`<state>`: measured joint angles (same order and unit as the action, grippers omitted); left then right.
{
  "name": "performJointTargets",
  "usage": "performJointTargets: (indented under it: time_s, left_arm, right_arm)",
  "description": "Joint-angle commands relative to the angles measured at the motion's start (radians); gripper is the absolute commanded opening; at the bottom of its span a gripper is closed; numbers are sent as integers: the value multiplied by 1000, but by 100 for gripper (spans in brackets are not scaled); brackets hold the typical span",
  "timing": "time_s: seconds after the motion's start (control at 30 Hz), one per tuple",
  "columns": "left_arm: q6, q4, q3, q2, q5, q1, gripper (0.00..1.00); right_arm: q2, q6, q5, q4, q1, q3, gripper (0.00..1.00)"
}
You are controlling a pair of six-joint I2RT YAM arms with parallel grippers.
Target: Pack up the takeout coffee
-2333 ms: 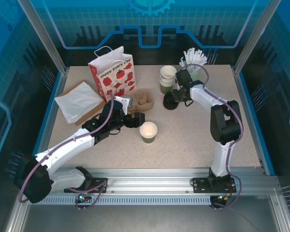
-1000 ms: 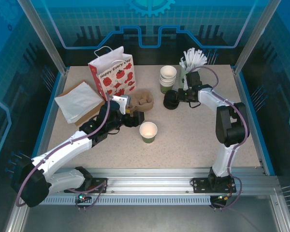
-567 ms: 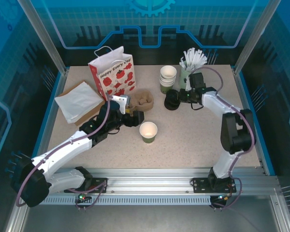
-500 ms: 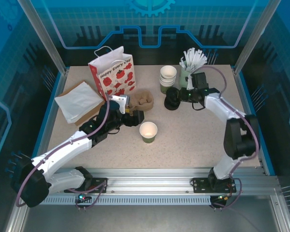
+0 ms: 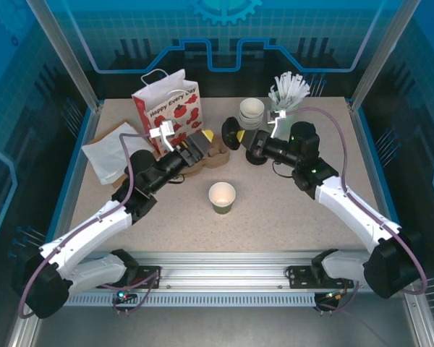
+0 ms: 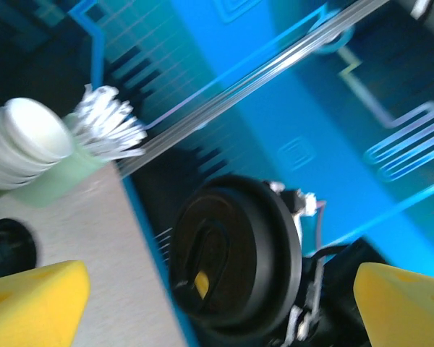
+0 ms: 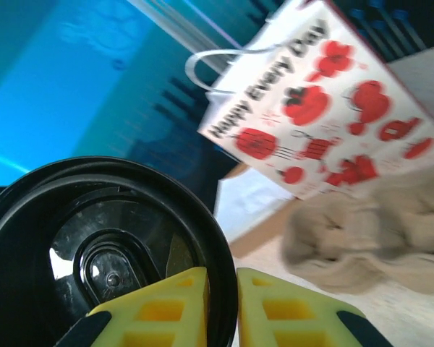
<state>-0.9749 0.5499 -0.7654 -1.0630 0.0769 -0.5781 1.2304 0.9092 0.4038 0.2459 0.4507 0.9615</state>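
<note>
The takeout coffee cup (image 5: 222,196), dark green with a cream inside, stands lidless on the middle of the table. Above the table, my right gripper (image 5: 236,136) is shut on the rim of a round black lid (image 5: 231,137), one yellow pad on each side of the rim (image 7: 223,303). In the right wrist view the lid (image 7: 94,253) shows its underside. My left gripper (image 5: 201,147) is raised and open, facing the lid from the left. In the left wrist view the lid (image 6: 235,260) hangs ahead, between the spread yellow fingertips (image 6: 32,300), apart from them.
A strawberry-print paper bag (image 5: 166,108) stands at the back left, with a brown cup carrier (image 5: 215,150) beside it and flat white bags (image 5: 116,152) further left. Nested cups (image 5: 251,112), a pale cup of white sticks (image 5: 289,90) and stacked black lids (image 5: 257,153) sit at the back right.
My right arm has lifted a lid off the stack and swung it left, above the table. My left gripper rose from the table and turned toward the lid.
</note>
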Motion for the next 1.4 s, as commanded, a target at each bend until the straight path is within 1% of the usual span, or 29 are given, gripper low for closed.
performJointTargets:
  time_s: [0.0,0.23,0.53,0.73,0.9,1.07,1.27,1.37]
  left_arm:
    - [-193,175,-27,-28,15,2,96]
    - [-274,241,-66,-81,34,-7,97]
    - [-338,315,-78,-132,64,-15,97]
    - [-347,333,-72,-135,66,-19,96]
    - [-359,335,-70,-145,67,-25,91]
    - [-379,364,-68,-162,72,-29,82]
    - [-384,369,-72,-175,70,-37,81]
    - [-388,370,-73,-181,72,-40,79]
  right_arm:
    - [-13,117,-8,197,52,-24,17]
    - [-2,185,-38,343,92,-50,19]
    - [24,207,-49,365,114,-33,18]
    - [41,214,-52,371,118,-24,18]
    - [53,229,-47,392,124,-17,18]
    - [53,231,-51,394,125,-13,18]
    - [56,237,-63,398,125,-10,18]
    - [61,240,-63,401,127,-4,18]
